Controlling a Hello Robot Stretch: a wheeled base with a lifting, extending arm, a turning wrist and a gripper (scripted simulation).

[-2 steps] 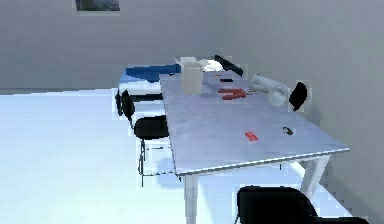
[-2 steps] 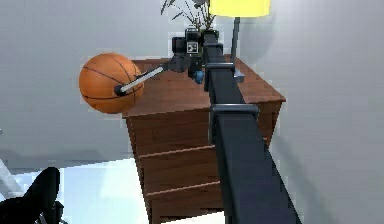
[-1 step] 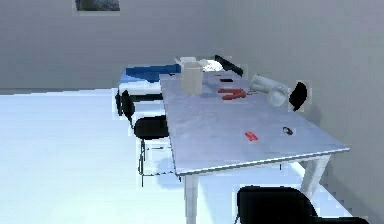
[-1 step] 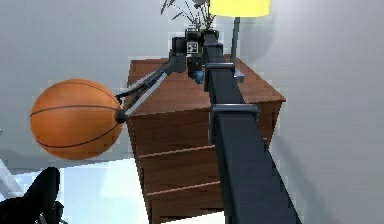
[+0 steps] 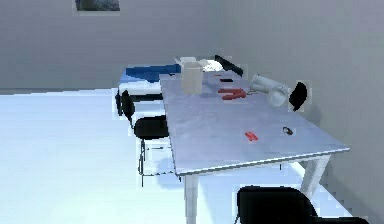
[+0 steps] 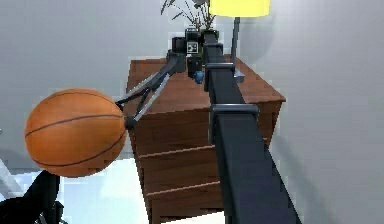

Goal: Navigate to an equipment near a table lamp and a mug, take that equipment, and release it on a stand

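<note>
Fingers [image 6: 155, 95] hold the basketball [image 6: 76, 133] clear of the dresser [image 6: 190, 150] (lamp [image 6: 238, 8], plant [image 6: 188, 12] on top); their spread cannot be told.

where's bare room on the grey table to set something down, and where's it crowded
The table is mostly bare in its near half: the wide patch between its left edge, by the black chair, and the small red thing, down to the front edge. The far end is crowded with a box, red things and white things.
</note>
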